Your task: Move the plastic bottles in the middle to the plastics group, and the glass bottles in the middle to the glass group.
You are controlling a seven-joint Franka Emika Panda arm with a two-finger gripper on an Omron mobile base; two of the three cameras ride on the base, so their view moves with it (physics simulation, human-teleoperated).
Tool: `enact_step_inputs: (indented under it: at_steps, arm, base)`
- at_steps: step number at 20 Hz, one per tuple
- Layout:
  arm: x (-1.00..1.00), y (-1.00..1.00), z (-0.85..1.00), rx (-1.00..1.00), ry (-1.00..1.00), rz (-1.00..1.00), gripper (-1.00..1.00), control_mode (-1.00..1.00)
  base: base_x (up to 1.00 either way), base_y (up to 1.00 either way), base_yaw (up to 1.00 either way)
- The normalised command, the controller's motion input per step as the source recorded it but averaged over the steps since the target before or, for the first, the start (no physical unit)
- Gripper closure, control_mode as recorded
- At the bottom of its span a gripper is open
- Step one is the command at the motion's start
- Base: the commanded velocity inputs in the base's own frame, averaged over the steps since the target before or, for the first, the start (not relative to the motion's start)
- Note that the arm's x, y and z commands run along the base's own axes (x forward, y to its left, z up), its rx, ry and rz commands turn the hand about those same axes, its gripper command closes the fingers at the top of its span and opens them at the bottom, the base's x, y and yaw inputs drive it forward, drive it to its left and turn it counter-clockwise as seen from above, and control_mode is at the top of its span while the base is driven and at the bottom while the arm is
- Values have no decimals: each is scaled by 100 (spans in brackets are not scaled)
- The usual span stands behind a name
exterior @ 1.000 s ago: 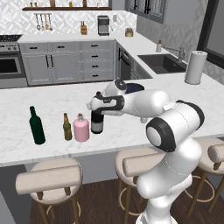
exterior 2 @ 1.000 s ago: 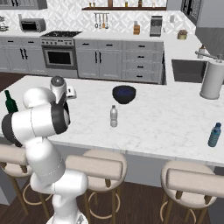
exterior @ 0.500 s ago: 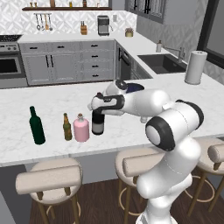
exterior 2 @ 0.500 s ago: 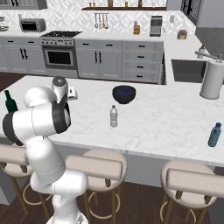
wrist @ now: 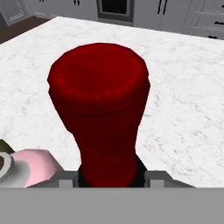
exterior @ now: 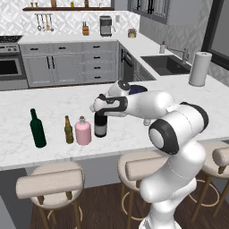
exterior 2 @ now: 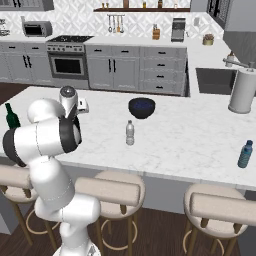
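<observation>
Glass, placed: squat pink bottle (exterior: 83, 131) beside amber beer bottle (exterior: 68, 129).
Your jaws: grasping red-capped dark wine bottle (exterior: 100, 125).
Left for you: clear plastic bottle (exterior 2: 130, 133).

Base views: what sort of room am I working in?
A home kitchen, rendered: a marble island counter with bar stools, a stove along the back wall, and a sink.

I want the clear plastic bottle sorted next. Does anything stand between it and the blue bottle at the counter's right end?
Nothing visible does. Bare marble lies between the clear plastic bottle and the blue bottle; the dark bowl sits behind that line.
</observation>
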Motion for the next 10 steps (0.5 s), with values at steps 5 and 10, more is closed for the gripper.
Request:
enact_step_inputs:
  at_steps: [5,10]
  arm:
    - [0,0,15,-3,0,0,-100,-100]
    - [-2,0,29,-1,0,0,-100,-100]
  base:
    - [0,0,0]
    - [0,0,0]
